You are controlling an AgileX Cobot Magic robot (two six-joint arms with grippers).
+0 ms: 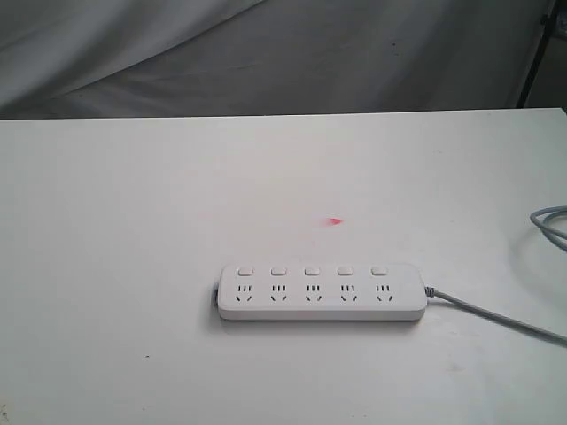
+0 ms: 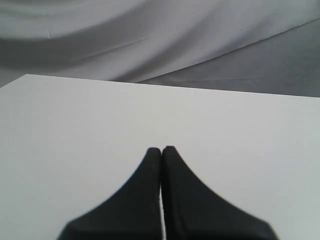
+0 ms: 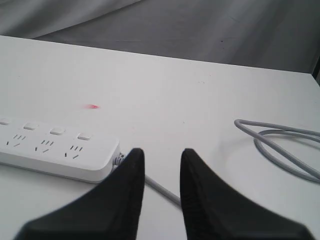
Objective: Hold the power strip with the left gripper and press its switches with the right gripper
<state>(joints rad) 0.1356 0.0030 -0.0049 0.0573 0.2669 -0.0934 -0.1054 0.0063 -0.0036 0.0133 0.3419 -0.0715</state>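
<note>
Strip (image 1: 321, 291): flat, switches (image 1: 311, 271) up for pressing, unheld. L gripper (image 2: 161, 150): closed, empty. R gripper (image 3: 162, 157): parted; strip just beside fingers (image 3: 132, 170), prob. staged.

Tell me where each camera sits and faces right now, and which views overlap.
Exterior: off the arms, above the table, looking down on the power strip; no arm shows.
Left wrist: behind the left gripper, shut, facing tabletop and grey backdrop.
Right wrist: behind the right gripper, open, facing the strip's cord end.
Exterior and right wrist share the strip, grey cord and red mark.
</note>
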